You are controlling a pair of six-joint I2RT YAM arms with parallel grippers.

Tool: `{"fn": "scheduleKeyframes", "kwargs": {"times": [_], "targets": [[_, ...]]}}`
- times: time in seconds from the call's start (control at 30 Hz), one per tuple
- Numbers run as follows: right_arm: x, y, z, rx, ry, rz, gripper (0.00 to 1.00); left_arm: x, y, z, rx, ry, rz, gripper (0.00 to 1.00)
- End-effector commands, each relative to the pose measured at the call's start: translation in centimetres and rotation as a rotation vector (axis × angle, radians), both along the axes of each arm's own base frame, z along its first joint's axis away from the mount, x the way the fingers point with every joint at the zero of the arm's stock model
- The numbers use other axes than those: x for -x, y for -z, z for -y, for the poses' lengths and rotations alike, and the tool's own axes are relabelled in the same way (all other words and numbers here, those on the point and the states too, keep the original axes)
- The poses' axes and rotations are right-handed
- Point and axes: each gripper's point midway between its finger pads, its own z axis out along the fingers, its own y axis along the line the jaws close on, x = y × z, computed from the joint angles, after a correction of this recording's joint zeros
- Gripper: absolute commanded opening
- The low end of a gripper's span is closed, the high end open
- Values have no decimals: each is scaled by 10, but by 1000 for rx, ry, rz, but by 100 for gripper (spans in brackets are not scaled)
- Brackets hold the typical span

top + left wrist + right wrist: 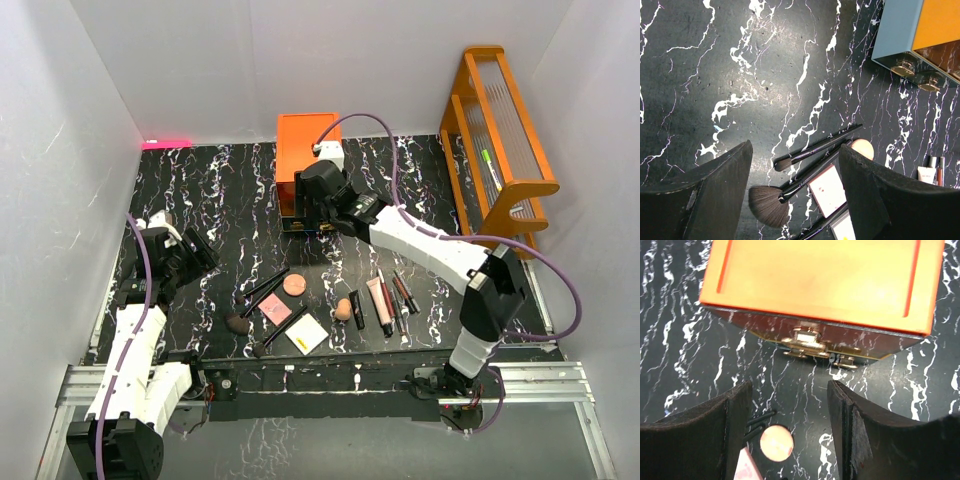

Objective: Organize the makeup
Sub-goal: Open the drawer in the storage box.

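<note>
The makeup lies in a cluster at the table's near middle: black brushes [265, 286], a round tan compact [294, 285], a pink palette [275, 309], a pale-yellow palette [306, 333], a beige sponge [343, 310], a pink tube [379, 301] and dark tubes [404, 292]. My left gripper [195, 250] is open and empty, left of the cluster; its view [795, 146] shows the brushes [815, 149], a fan brush [769, 205] and the pink palette [827, 190]. My right gripper [303, 217] is open and empty, just in front of the orange drawer chest [305, 155], with the compact [776, 442] below it [790, 385].
The chest's brass knobs [807, 340] face the near side. An orange wooden rack [500, 140] stands along the right wall. A pink strip [165, 143] lies at the back left corner. White walls enclose the black marbled table [220, 200].
</note>
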Motion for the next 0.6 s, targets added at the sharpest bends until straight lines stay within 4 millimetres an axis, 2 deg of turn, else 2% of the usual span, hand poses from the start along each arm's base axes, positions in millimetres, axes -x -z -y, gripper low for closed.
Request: {"fn": "scheduleKeyframes", "kwargs": {"times": [0.0, 0.03, 0.1, 0.3, 0.57], "targets": [[-19, -19, 8, 24, 126, 63, 64, 0, -13, 3, 3, 3, 27, 69], [-20, -21, 9, 30, 136, 68, 64, 0, -12, 3, 3, 4, 27, 69], [-26, -11, 9, 58, 152, 62, 64, 0, -13, 3, 4, 5, 29, 69], [-34, -15, 7, 58, 164, 102, 65, 0, -13, 4, 6, 8, 30, 69], [-45, -10, -3, 60, 167, 108, 65, 0, -13, 5, 5, 13, 31, 69]]}}
